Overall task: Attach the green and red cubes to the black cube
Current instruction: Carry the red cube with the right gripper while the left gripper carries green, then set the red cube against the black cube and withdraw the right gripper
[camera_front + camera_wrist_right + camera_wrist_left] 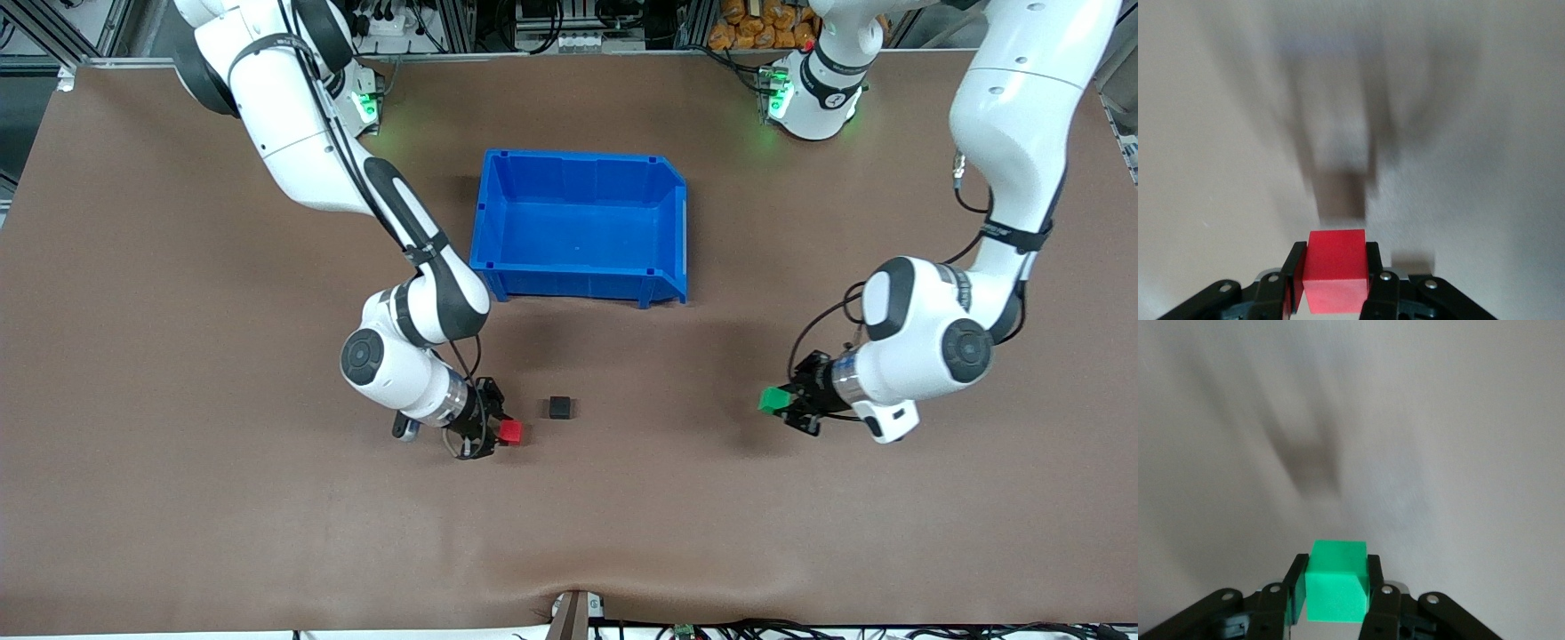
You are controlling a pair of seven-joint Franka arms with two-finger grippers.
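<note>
Looking at the right hand (503, 433), we see its fingers (1293, 277) pressed narrow against two sides of the red cube (510, 432), held over the table (178, 498) just beside the black cube (561, 407), toward the right arm's end. Our left hand (782, 405) grips the green cube (773, 400) the same way, over bare table well apart from the black cube, toward the left arm's end. Both coloured cubes look plain, solid and sharp-edged, with smooth bright faces. We find the black cube matte, lying flat on the brown, cloth-like table, nearer the front camera than the blue bin (582, 276), a glossy moulded open box.
</note>
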